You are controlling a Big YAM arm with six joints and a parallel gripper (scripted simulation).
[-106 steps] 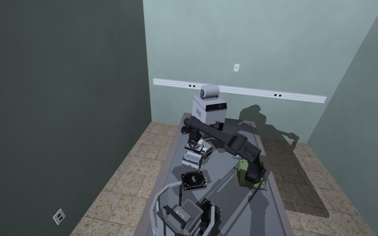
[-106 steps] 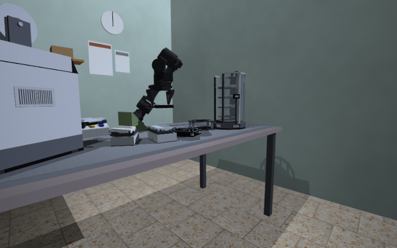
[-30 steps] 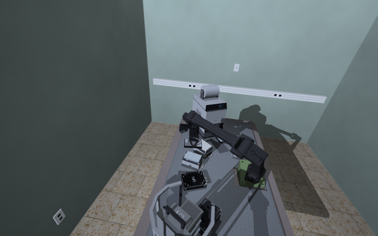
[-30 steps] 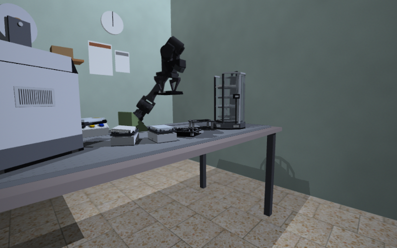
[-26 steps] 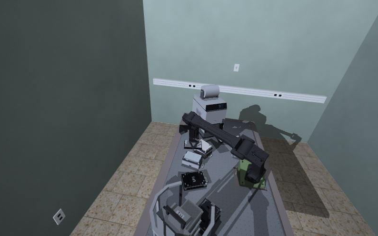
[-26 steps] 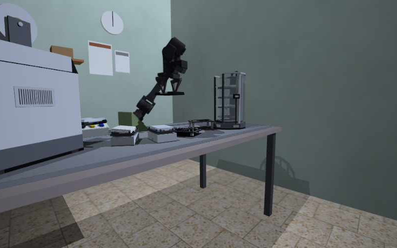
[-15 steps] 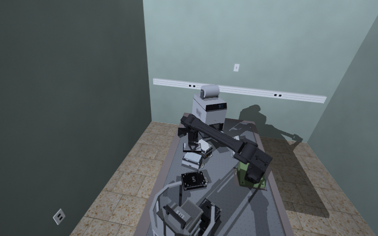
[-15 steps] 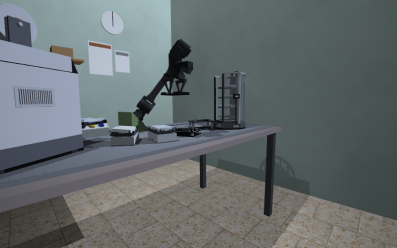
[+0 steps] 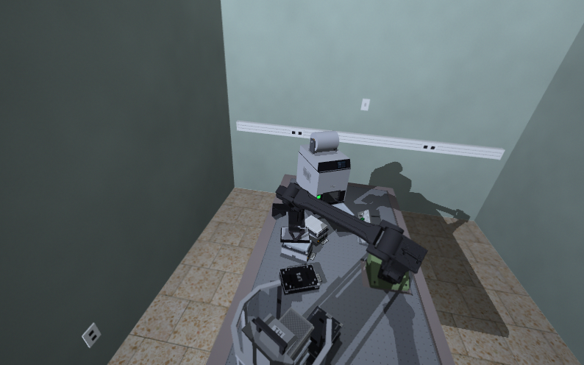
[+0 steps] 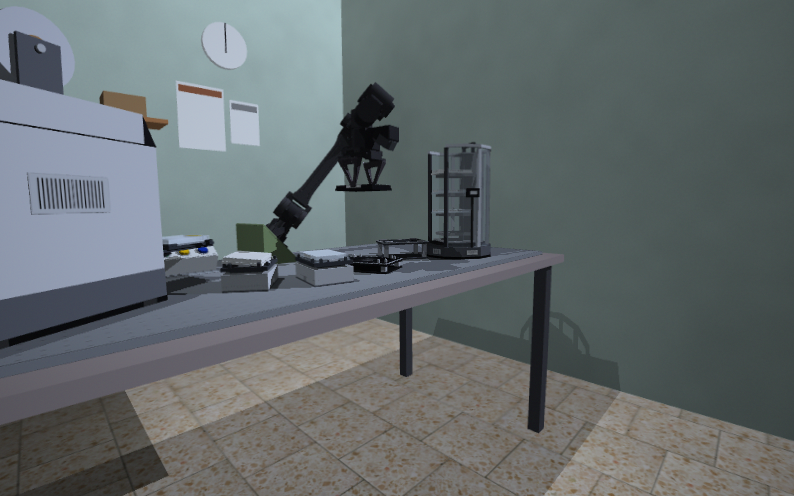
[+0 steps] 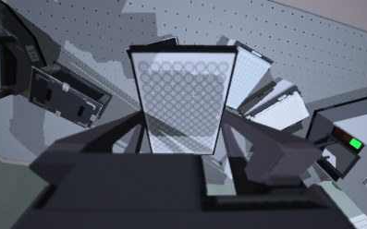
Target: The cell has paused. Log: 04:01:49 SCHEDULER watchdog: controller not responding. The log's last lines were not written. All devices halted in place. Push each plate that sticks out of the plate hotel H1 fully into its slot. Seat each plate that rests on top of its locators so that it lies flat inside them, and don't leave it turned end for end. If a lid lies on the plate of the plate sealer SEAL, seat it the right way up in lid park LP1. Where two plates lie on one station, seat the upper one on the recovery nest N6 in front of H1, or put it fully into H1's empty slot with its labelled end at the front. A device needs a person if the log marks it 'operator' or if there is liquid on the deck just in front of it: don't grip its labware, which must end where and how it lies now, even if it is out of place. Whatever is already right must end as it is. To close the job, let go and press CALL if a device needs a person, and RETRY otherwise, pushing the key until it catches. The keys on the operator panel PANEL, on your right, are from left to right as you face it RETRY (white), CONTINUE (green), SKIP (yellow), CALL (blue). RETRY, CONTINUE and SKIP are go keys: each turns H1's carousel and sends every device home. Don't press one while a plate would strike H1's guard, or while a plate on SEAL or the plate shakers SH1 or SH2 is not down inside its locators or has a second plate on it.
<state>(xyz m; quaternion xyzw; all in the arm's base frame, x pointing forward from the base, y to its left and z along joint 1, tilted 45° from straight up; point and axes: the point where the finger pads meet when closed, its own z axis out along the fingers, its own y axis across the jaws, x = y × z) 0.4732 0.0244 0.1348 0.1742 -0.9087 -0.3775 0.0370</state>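
Note:
My gripper [image 11: 183,114] [image 10: 363,179] [image 9: 294,227] is shut on a clear lid [image 11: 183,88] [image 10: 363,187] [image 9: 295,235] with a dark rim, held flat by its long sides high above the table. Lid park LP1 [image 9: 300,277] [image 10: 381,263] [image 11: 67,97], a dark empty nest, lies mostly hidden behind the lid in the wrist view. Two shakers with white plates [image 11: 249,74] [image 11: 282,111] [image 10: 249,260] [image 10: 325,255] stand under and to the right of the lid. Plate hotel H1 [image 10: 459,197] [image 9: 281,330] stands at the table's end.
The sealer SEAL [image 9: 325,173] [image 10: 49,197] [image 11: 349,138] stands at the other end, its green light on. The operator panel [image 10: 189,252] [image 9: 363,216] sits beside the arm's green base [image 9: 374,274] [image 10: 252,237]. Nest N6 [image 10: 397,243] lies in front of H1.

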